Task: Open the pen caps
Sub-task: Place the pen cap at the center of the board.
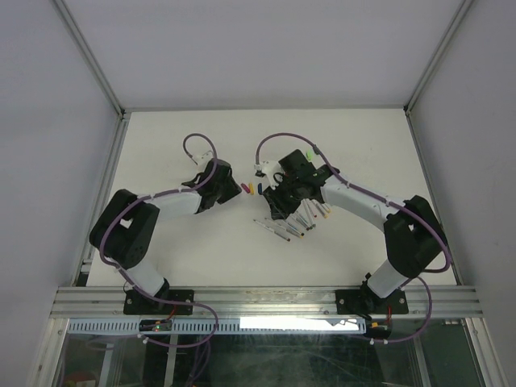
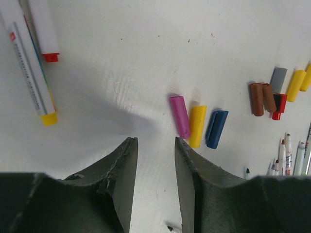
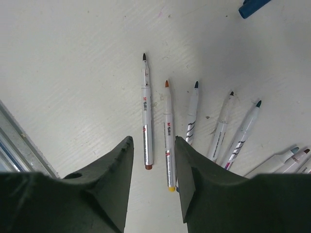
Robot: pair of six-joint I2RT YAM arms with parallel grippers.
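Three loose pen caps lie side by side on the white table: pink [image 2: 180, 116], yellow [image 2: 197, 126] and blue [image 2: 216, 128]. They show as tiny dots in the top view [image 1: 251, 189]. More caps, two brown [image 2: 261, 98], red [image 2: 278, 105], grey [image 2: 278, 79] and yellow [image 2: 295, 85], lie further right. My left gripper [image 2: 155, 141] [image 1: 232, 184] is open and empty, just short of the pink cap. My right gripper [image 3: 152, 140] [image 1: 276, 208] is open and empty over a fan of uncapped pens [image 3: 168, 131] [image 1: 292, 226]. A brown-ended pen [image 3: 146, 121] lies between its jaws' line.
Two white pens with a red end [image 2: 50, 57] and a yellow end [image 2: 48, 118] lie at the left wrist view's upper left. A blue cap [image 3: 252, 7] lies beyond the pen fan. A metal rail [image 3: 14, 145] runs along the table edge. White walls enclose the table.
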